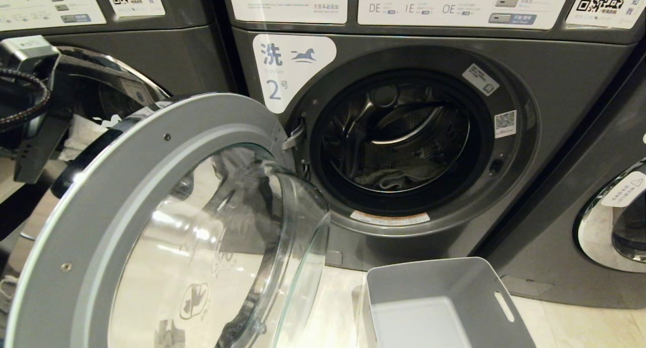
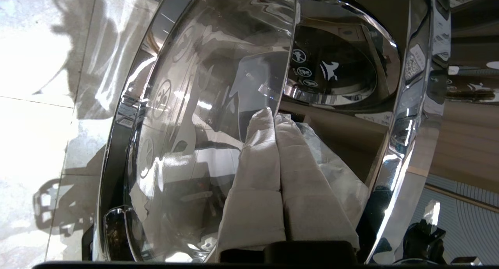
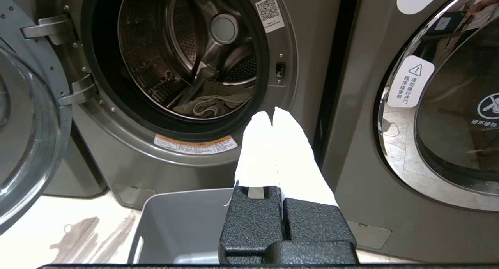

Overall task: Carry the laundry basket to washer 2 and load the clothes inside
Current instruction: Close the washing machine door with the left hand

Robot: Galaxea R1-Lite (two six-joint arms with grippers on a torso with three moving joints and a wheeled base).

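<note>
Head view: I see washer 2 (image 1: 404,146) with its door (image 1: 166,227) swung open, the clothes (image 1: 388,179) in the drum, the laundry basket (image 1: 444,307) on the floor below. Left wrist view: my left gripper (image 2: 273,115), clenched empty, sits against the door glass. Right wrist view: my right gripper (image 3: 271,117), clenched empty, hangs above the basket.

Washer 2 (image 1: 570,85) bears a white label (image 1: 290,68) reading "洗" and "2号" (with a horse logo); its control panel (image 1: 462,5) shows "DE", "IE", "OE". The neighbouring washer's door sticker (image 3: 410,86) reads "请勿强行开门".
</note>
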